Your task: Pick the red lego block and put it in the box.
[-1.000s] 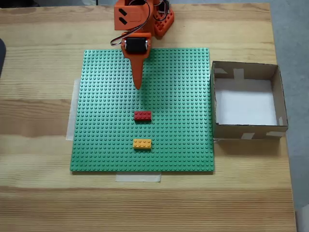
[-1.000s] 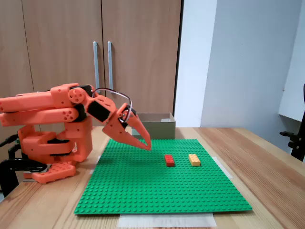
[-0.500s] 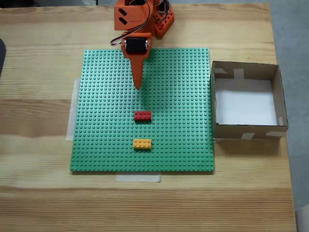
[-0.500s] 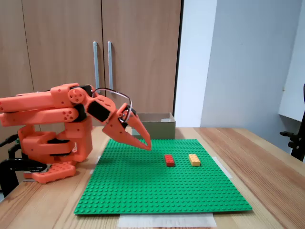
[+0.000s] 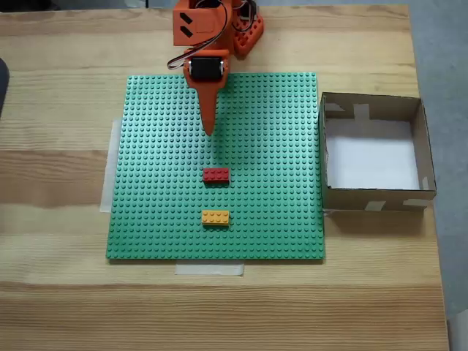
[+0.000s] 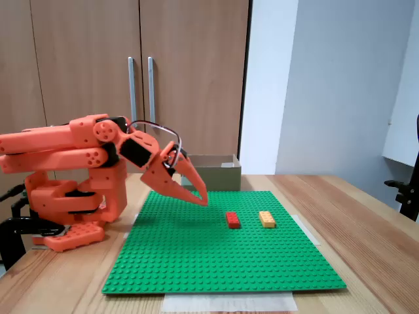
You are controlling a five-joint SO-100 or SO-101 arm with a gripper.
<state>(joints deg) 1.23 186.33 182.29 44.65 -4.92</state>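
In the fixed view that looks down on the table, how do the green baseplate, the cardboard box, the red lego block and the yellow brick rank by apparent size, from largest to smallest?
1. Green baseplate
2. The box
3. Red lego block and yellow brick: they look the same size, so I do not rank them against each other.

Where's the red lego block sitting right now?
In the fixed view from above, the red lego block sits near the middle of the green baseplate, between the claw tip and the yellow brick, left of the box.
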